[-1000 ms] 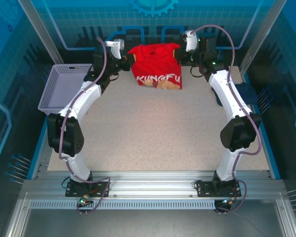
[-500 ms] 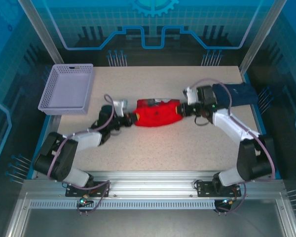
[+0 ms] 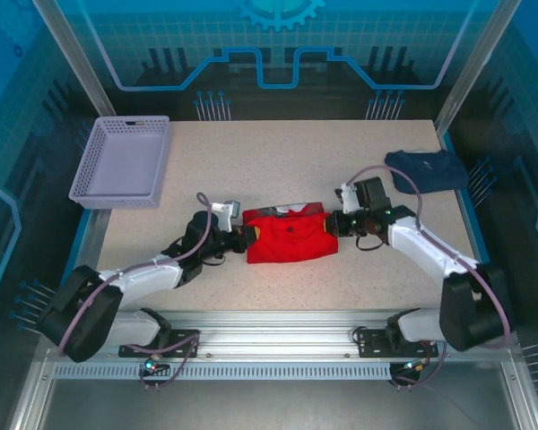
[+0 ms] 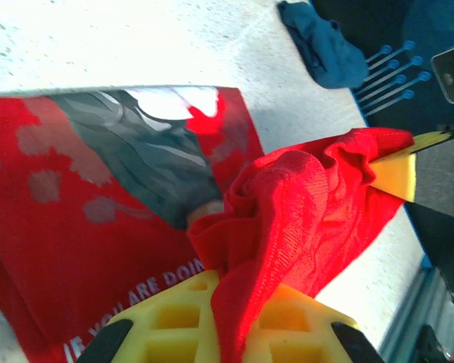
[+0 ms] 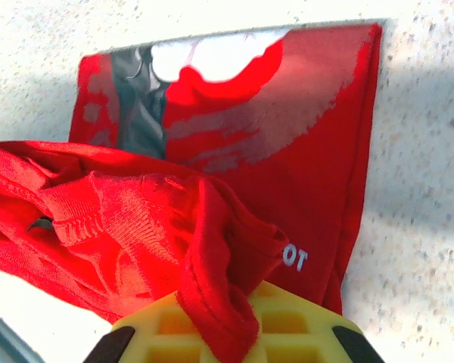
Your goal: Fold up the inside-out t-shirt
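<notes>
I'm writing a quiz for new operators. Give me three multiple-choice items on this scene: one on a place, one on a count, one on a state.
1. Where does the lavender basket stand?
A. at the far left corner of the table
B. at the near right corner
C. hanging off the near edge

2. How many garments lie on the table?
A. one
B. two
C. four

3. How are the left tool and right tool set?
A. both open, holding nothing
B. both shut on the red t-shirt
C. one gripping the basket

Answers:
1 A: the basket sits far left in the top view.
2 B: the red t-shirt, plus a dark navy garment at the far right.
3 B: red cloth is bunched between each tool's yellow fingers.
</notes>
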Robot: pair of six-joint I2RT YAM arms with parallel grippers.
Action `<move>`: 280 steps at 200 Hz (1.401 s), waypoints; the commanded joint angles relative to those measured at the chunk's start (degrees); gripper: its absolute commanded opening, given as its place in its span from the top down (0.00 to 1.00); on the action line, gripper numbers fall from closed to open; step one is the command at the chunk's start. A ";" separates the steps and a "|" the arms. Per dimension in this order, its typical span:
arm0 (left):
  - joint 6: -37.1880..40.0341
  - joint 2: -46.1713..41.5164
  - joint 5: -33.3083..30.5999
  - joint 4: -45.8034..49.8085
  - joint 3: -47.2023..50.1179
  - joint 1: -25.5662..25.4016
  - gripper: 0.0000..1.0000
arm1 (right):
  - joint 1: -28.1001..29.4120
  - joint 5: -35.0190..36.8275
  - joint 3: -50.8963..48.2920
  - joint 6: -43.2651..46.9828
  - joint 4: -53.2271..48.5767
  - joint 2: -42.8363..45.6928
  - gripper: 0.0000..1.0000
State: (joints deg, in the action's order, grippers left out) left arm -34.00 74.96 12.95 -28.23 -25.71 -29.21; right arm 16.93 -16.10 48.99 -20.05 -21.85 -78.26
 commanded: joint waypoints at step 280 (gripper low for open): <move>-0.58 20.59 -1.03 13.10 -19.25 17.15 0.29 | -6.67 -8.39 33.61 6.38 -10.55 -34.81 0.22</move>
State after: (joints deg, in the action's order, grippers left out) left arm -35.03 98.87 13.63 -20.97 -46.68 -12.84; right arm 10.00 -17.82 85.60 -13.23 -32.23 -112.84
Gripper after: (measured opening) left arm 0.692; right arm 0.740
